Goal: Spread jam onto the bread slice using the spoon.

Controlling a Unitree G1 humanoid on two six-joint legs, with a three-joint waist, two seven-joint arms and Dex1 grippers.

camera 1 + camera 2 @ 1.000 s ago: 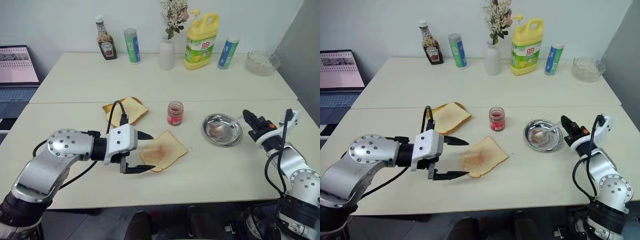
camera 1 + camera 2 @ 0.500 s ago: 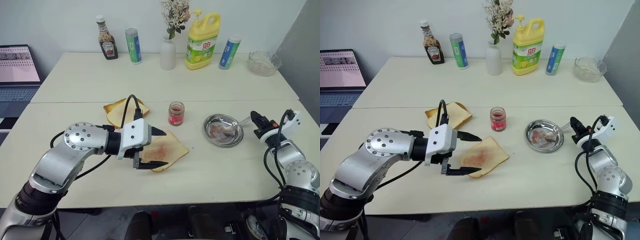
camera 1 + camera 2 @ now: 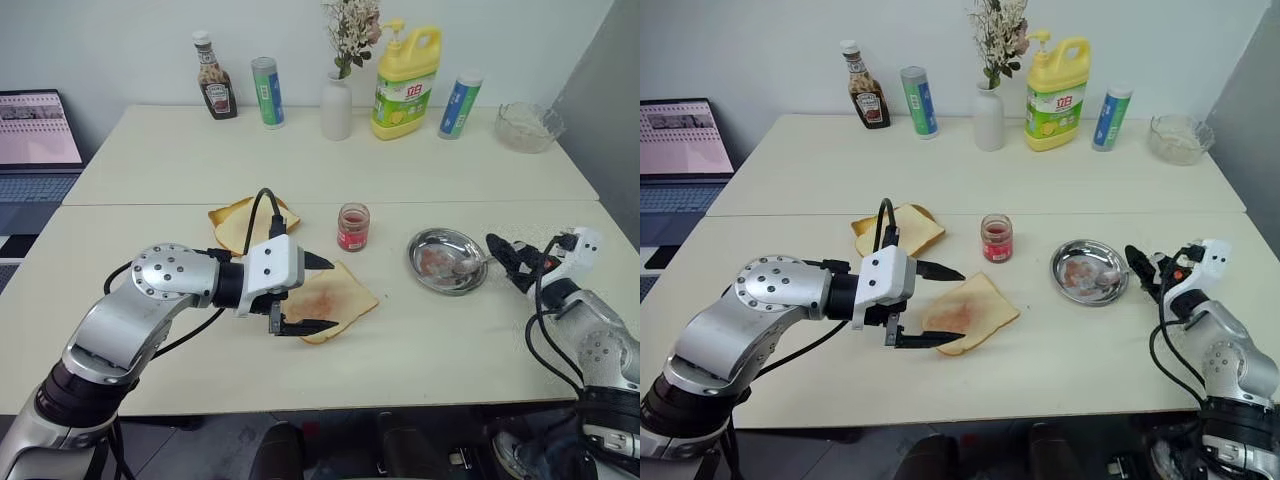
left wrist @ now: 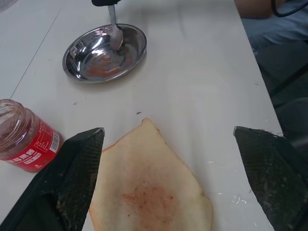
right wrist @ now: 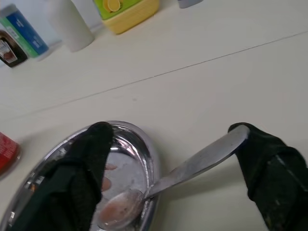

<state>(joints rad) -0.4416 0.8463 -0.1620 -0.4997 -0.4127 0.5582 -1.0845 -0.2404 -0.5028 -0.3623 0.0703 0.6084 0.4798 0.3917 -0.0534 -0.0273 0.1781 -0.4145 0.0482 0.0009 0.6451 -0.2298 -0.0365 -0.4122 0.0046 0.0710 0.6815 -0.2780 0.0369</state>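
Spoon (image 5: pixel 183 169) in dish (image 3: pixel 445 261), R claw (image 5: pixel 173 159) open round handle.

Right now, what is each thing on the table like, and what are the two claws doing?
jam jar: upright, no lid.
bread slice: flat, faint red smear.
spoon: bowl in metal dish, handle against one finger of the right claw.
left claw: open over the bread.
right claw: open.
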